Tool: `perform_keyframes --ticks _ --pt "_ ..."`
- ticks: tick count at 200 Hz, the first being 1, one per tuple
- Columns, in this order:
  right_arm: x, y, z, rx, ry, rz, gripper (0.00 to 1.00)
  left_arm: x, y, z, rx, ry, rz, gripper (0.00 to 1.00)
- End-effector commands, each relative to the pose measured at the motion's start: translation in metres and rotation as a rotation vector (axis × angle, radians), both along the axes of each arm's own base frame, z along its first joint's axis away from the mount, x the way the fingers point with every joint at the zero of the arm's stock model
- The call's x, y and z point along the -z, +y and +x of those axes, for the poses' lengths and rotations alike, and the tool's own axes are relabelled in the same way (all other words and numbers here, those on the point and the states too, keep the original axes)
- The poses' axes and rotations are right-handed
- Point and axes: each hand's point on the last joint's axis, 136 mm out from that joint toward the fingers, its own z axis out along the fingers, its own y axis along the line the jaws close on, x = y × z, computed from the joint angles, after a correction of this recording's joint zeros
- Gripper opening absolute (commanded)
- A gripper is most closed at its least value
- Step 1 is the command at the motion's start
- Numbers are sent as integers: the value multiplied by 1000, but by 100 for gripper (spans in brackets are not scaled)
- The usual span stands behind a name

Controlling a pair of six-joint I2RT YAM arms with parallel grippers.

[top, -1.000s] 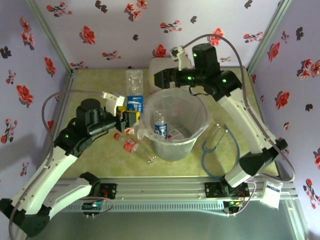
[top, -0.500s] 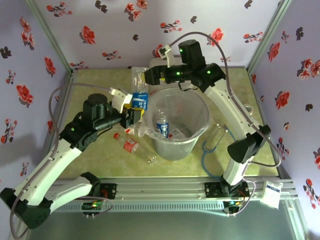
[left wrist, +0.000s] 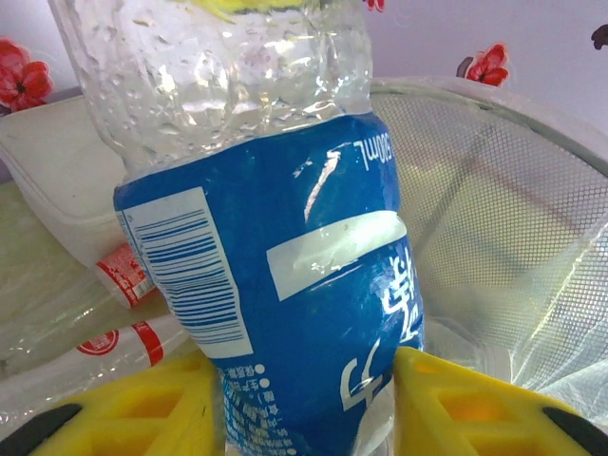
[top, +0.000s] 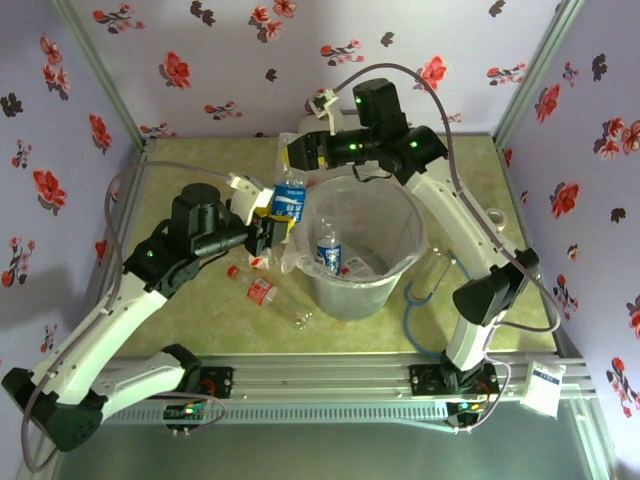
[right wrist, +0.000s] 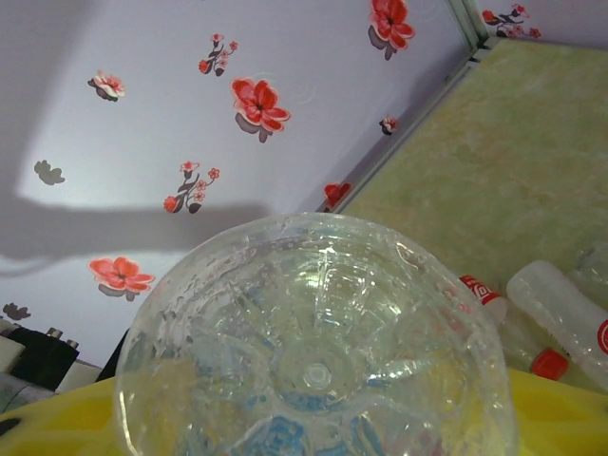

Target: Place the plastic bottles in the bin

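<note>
the blue-label bottle [top: 290, 204] looks empty. it is thin clear plastic, dimpled and a bit dented, so i judge it light, springy and easy to crush, with a slick label. the labelled waist is the place to hold it, and that is where my left gripper [top: 267, 233] has it. its yellow fingers [left wrist: 142, 408] press on both sides, closed down to the bottle's width.

the bottle hangs clear of the bench [top: 190, 170], right at the left rim of the bin [top: 408, 222], where a second blue-label bottle [top: 323, 255] already lies.

the left arm reaches in from the near left, elbow raised, wrist turned toward the bin. the right arm arches over the bin's far side. the right gripper [top: 298, 150] sits at the bottle's base end with a finger on either side, but i cannot tell whether it grips. red-label bottles [top: 258, 290] lie on the bench.
</note>
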Motion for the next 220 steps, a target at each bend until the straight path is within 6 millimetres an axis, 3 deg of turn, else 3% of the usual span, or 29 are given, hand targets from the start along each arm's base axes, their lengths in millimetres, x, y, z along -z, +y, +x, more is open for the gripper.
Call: perform_keyframes --ticks 1,10,23,34,78,103,135,170,191,220 --pt "-26 -3 3 32 -111 28 62 -18 -1 -5 17 -42 -24 41" --pt "-38 -4 4 38 -146 56 59 -20 4 -4 -13 -41 -30 55" --pt "-61 -6 1 39 -199 105 56 -20 13 -4 -68 -22 -34 84" --pt "-81 -9 0 48 -246 144 56 -20 23 -7 -107 -7 -32 99" --pt "-146 -20 -6 67 -359 319 55 -22 81 -20 -358 27 -92 100" --pt "-161 -33 -11 80 -370 341 54 3 115 -15 -573 139 -112 100" --pt "-145 -78 -14 250 -451 166 52 60 138 -12 -789 365 -120 100" --pt "-105 -137 -15 457 -458 -57 44 128 140 -10 -964 627 -221 99" --pt "-63 -149 -17 484 -391 -152 42 147 137 -12 -1003 711 -261 99" --pt "-7 -149 -22 458 -278 -243 41 175 122 -19 -1007 856 -380 98"
